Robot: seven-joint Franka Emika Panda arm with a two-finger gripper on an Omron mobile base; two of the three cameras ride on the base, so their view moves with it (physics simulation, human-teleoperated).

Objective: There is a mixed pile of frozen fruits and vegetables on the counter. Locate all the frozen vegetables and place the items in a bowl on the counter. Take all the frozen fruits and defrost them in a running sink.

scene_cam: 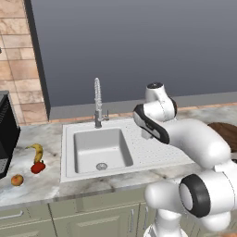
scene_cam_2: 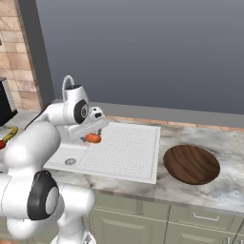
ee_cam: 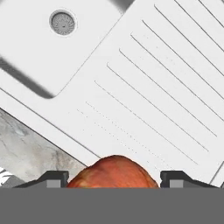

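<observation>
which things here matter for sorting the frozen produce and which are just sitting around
Job:
- gripper holding sweet potato
- banana
- red pepper piece
- small orange fruit
- bowl
- sink
- faucet

Lying about:
- black appliance at counter's left end

The sink (scene_cam: pixel 99 150) is set into the surface (scene_cam: pixel 41 185), faucet (scene_cam: pixel 97 104) behind the basin, drainboard (scene_cam_2: pixel 128 152) to its right. The bowl (scene_cam_2: pixel 191 164) rests on the surface right of the drainboard. 3 items lie left of the sink — banana (scene_cam: pixel 36 151) rearmost, pepper (scene_cam: pixel 38 166) before it, round fruit (scene_cam: pixel 17 180) nearest the front edge. The pincer (scene_cam_2: pixel 93 133) holds the sweet potato above the drainboard's left part.
</observation>
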